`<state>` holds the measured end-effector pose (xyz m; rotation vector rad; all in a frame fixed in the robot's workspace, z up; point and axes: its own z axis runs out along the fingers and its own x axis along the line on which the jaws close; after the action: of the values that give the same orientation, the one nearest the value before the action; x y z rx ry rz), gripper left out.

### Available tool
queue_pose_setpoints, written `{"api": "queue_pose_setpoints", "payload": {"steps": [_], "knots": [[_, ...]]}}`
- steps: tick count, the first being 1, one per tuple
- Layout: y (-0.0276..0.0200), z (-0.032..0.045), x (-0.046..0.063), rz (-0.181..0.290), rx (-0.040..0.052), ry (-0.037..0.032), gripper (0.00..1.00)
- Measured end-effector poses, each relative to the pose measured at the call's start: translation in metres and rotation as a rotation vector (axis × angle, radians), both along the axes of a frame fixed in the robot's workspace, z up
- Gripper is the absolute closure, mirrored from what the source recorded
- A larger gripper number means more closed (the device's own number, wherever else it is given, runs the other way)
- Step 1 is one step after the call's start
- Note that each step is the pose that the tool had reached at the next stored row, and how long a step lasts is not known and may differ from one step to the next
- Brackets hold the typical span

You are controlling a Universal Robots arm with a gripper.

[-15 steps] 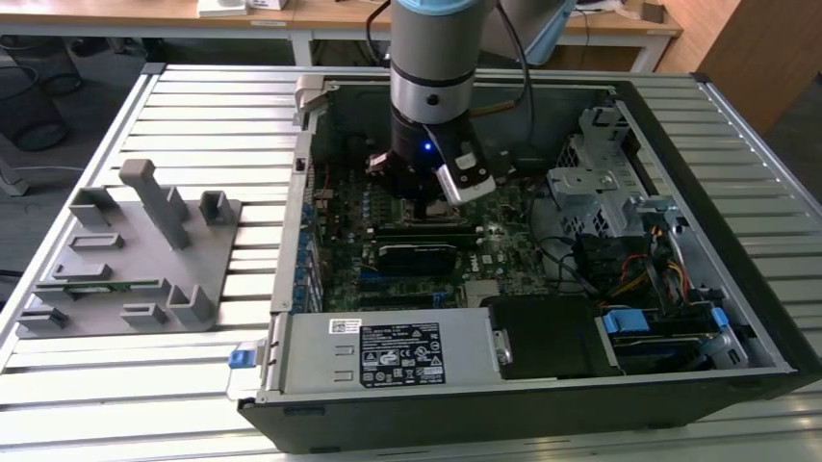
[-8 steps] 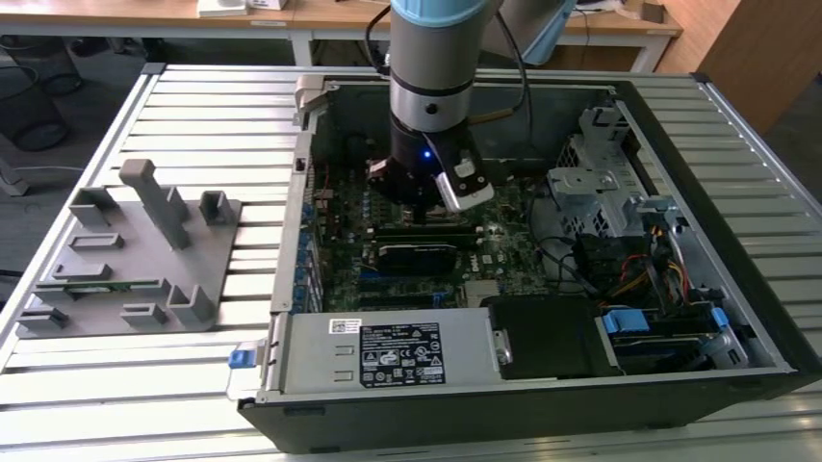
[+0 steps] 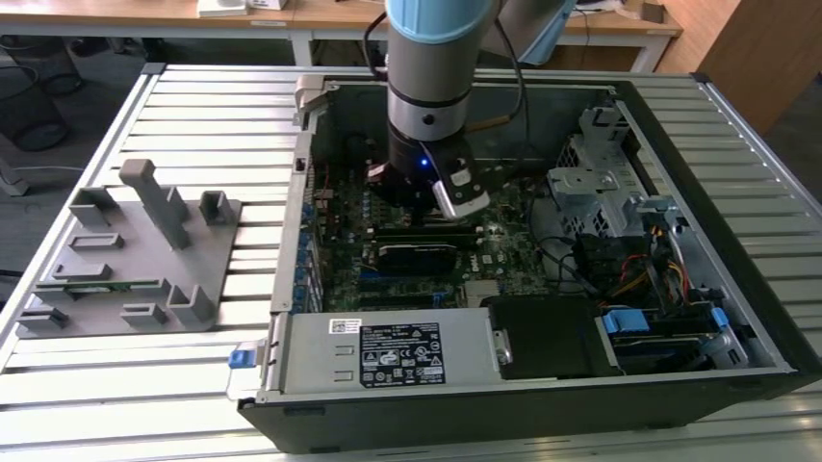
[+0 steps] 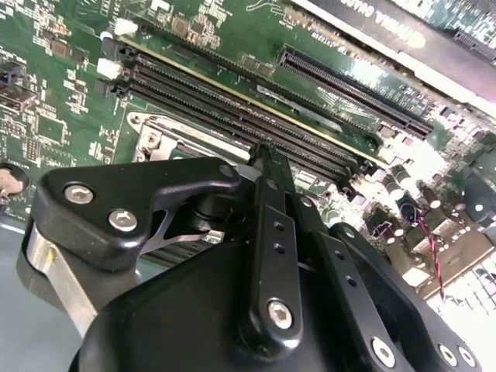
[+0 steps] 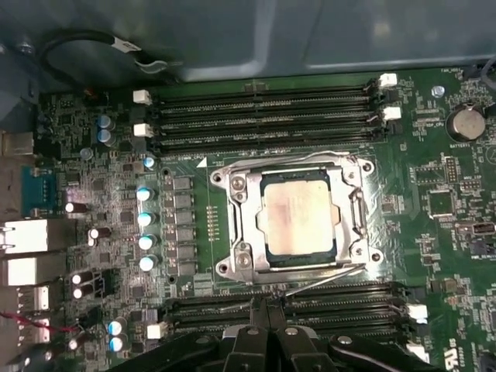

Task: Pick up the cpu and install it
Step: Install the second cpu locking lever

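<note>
The cpu [image 5: 297, 218] lay seated in its socket [image 5: 236, 225] just beyond the claw [image 5: 267, 306], whose fingertips were pressed together, holding nothing.

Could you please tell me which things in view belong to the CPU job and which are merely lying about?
Job:
cpu, seated in its socket
end effector
motherboard

Lying about:
grey fixture tray
power supply
memory slots

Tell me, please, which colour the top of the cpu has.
Silver metal, slightly tarnished; the cpu shows best in the first wrist view, lying in its socket.
</note>
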<state>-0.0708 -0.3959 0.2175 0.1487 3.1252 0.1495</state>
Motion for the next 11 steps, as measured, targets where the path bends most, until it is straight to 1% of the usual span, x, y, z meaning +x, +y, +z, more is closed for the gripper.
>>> {"api": "queue_pose_setpoints", "payload": {"steps": [2,4,6,11], "knots": [[-0.0002,-0.001,-0.0004,0.0,0.011,0.0002,0.89],[-0.0006,-0.0019,-0.001,0.0,0.017,0.0002,0.89],[-0.0017,-0.0027,-0.0022,0.0,0.0214,0.0002,0.89],[-0.0047,-0.0043,-0.0056,0.0,0.0277,0.0002,0.89]]}}
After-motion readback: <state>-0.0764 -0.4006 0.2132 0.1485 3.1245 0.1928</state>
